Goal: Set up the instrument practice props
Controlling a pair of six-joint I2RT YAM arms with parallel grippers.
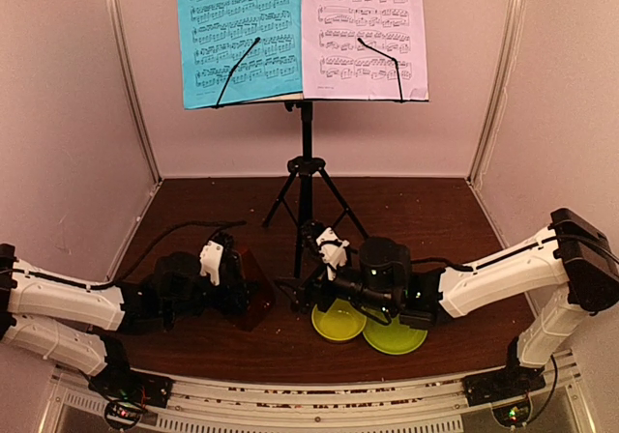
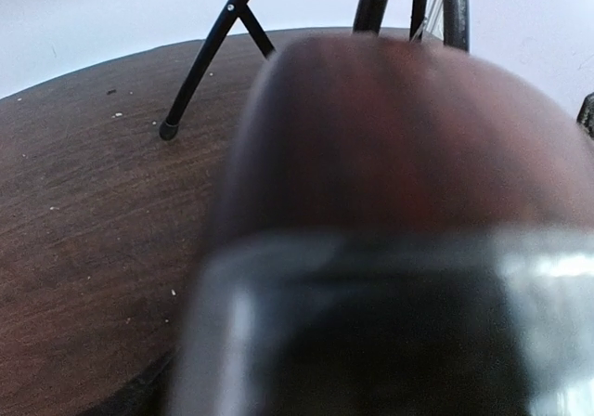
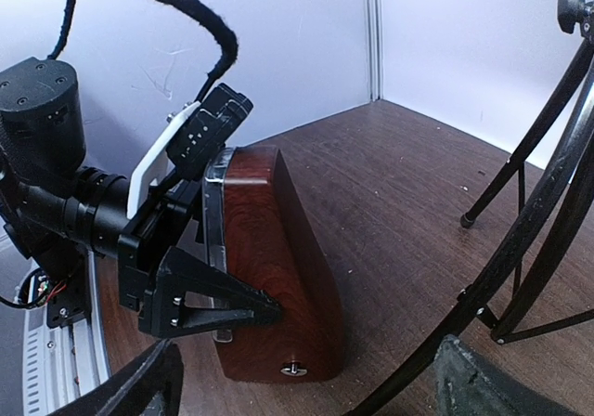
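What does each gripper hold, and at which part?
The right gripper is empty. The left gripper straddles the metronome at its sides near the clear cover; a grip cannot be told.

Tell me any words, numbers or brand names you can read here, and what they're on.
Nothing here is legible.
Blue sheet: music notes only, no words readable.
Pale lilac sheet: music notes; any small print is too small to read.
Wooden metronome: no label visible.
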